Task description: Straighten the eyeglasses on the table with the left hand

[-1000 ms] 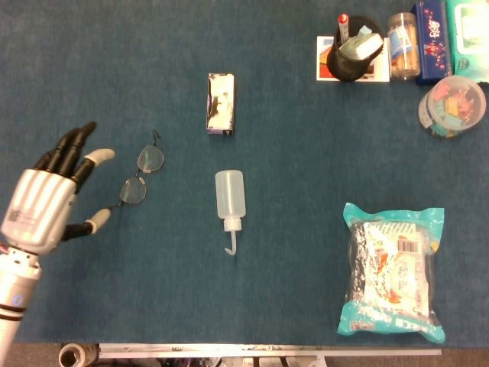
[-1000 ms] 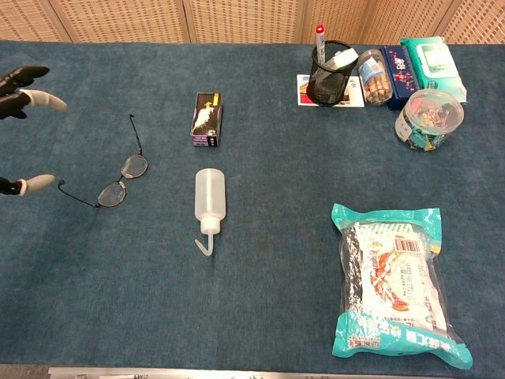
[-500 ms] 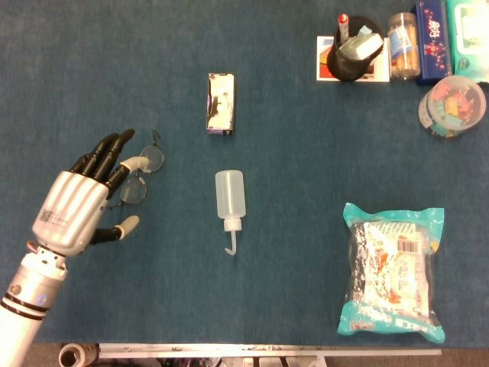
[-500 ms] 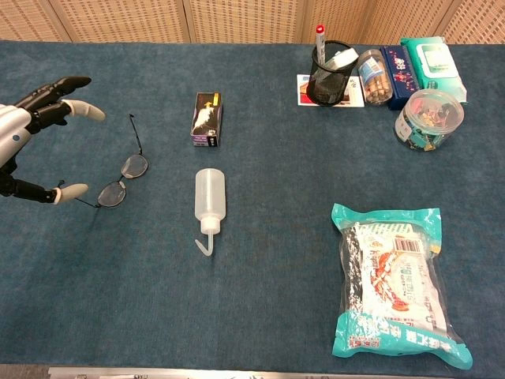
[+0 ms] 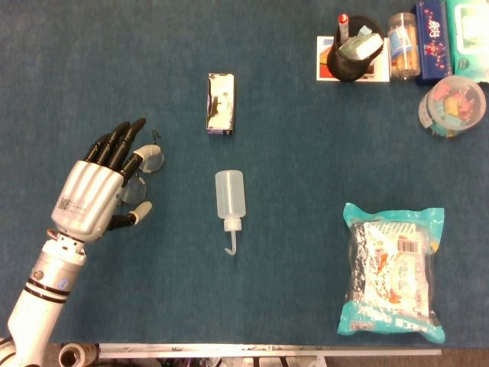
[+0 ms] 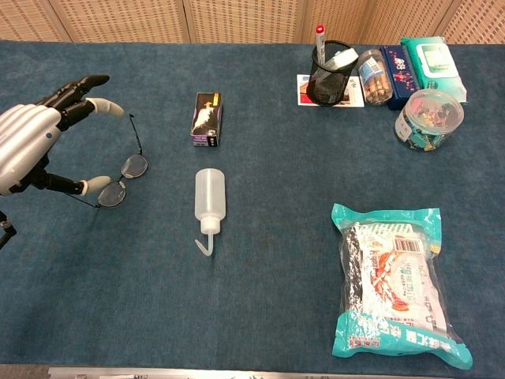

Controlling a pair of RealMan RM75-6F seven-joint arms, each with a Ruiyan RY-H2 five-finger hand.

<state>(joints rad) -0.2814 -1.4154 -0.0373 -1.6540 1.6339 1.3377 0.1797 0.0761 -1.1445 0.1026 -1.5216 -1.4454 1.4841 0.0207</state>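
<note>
The left robot hand [image 6: 31, 146] hovers spread wide, holding nothing, over the eyeglasses [image 6: 120, 180], which lie askew with temples unfolded.

The thin wire-framed eyeglasses [image 6: 124, 178] lie at the table's left, under the silver left hand [image 6: 35, 146]. Right of them lies the translucent plastic squeeze bottle [image 6: 210, 200], the small dark box [image 6: 207, 118] beyond it.

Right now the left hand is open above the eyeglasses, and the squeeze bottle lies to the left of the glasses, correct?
Not quite. The chest view shows the squeeze bottle lying to the right of the eyeglasses, not left. The left hand is open above them.
</note>
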